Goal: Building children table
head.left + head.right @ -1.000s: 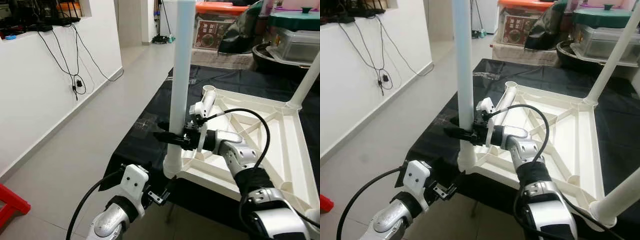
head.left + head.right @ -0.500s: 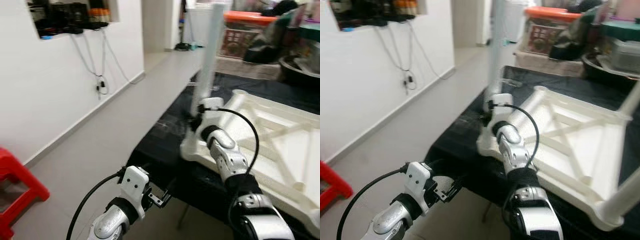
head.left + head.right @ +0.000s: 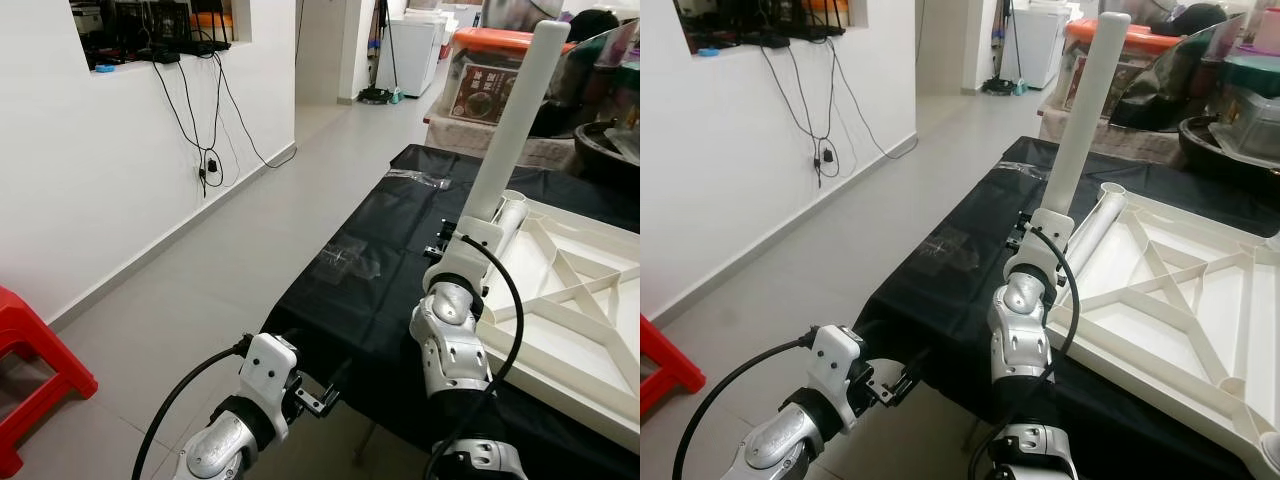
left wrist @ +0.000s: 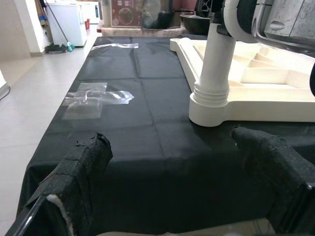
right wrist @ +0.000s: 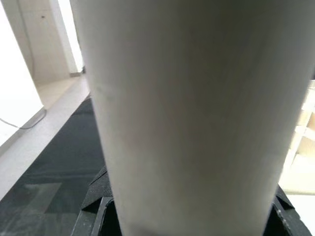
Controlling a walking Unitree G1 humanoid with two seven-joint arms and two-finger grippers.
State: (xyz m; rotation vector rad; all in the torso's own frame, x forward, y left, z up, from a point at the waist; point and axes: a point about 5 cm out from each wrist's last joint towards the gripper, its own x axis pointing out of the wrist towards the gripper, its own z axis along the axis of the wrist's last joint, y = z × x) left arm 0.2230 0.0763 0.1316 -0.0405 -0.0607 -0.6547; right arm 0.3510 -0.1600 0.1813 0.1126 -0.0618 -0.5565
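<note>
Right claw (image 3: pixel 452 236) is closed around the white table leg (image 3: pixel 1081 116), low on it, near the corner socket of the upside-down white tabletop (image 3: pixel 1160 300). This leg stands tilted and rises well above the arm. In the right wrist view the leg (image 5: pixel 192 113) sits very close between the black fingers (image 5: pixel 98 196). The tabletop lies on a worktop under a black cloth (image 3: pixel 370 260). Left claw (image 4: pixel 187 182) hangs low in front of the worktop edge, its fingers (image 4: pixel 78 172) spread wide and holding nothing. A red stool (image 3: pixel 30 360) stands on the floor.
</note>
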